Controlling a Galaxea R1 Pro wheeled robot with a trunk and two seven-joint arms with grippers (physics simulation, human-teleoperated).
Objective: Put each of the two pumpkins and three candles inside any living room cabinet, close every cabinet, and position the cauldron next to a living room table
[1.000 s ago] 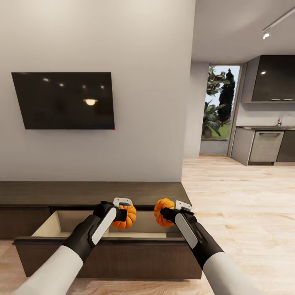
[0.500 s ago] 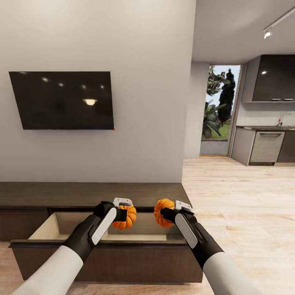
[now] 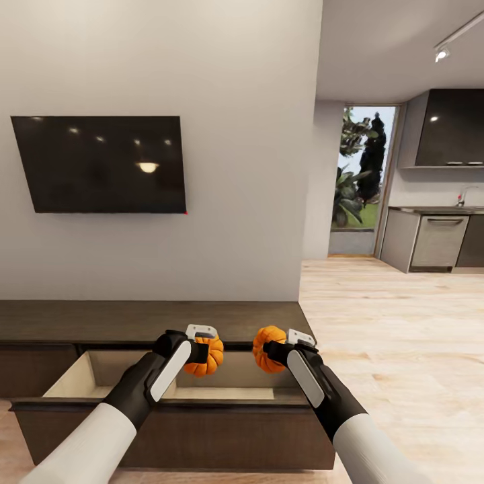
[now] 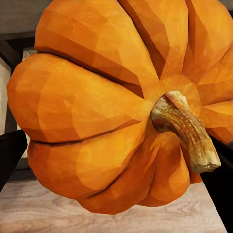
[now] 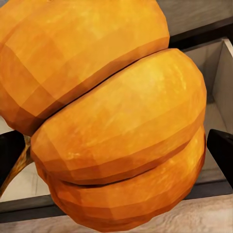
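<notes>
Head view, both arms forward, left tool and right tool gripping pumpkins.

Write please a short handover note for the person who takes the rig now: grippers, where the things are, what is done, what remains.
Left gripper: shut on the left pumpkin, held above the open drawer.
Right gripper: shut on the right pumpkin, also above that drawer.
The cabinet stands under the TV; its drawer is pulled out and looks empty where visible.
Done: both pumpkins picked up, drawer open.
Left: release both pumpkins into the drawer, fetch the three candles, close every cabinet, place the cauldron beside the table.
</notes>
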